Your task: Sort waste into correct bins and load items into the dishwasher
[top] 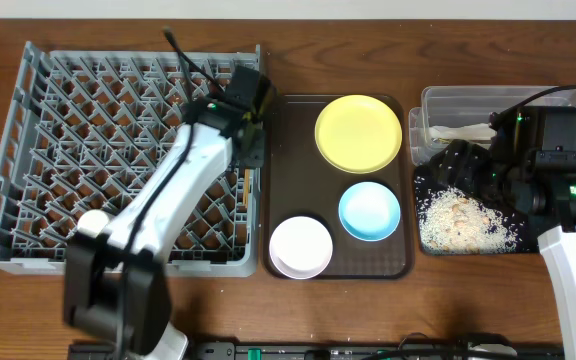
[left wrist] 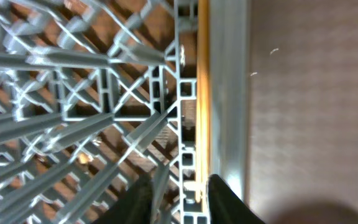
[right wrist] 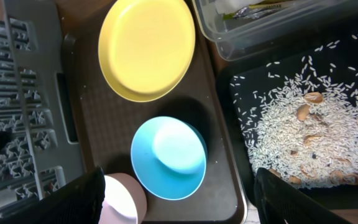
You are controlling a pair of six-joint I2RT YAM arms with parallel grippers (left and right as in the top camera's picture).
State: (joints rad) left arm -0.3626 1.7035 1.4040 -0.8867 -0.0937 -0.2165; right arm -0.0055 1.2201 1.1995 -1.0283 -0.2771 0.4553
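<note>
On the desk's left end sits one grey dish rack (top: 78,150). At centre lies one dark brown serving tray (top: 306,190), and at the right edge are one clear tub (top: 438,100) at the back and one black tray (top: 421,190) just in front of it. The serving tray carries one yellow plate (top: 358,132), one light blue bowl (top: 369,211) and one visible white dish (top: 300,245).

Left gripper (left wrist: 179,180): over the rack's right wall, fingers parted, gripping nothing. A wood-coloured strip, the chopsticks (left wrist: 202,93), lies along that wall and ends between the fingers; their count cannot be told.

Right gripper (top: 465,165): over the black tray's back edge, fingers wide apart, empty.

White rice scraps (top: 463,222) with brown bits cover the black tray. The tub holds a white tissue (top: 460,132).
</note>
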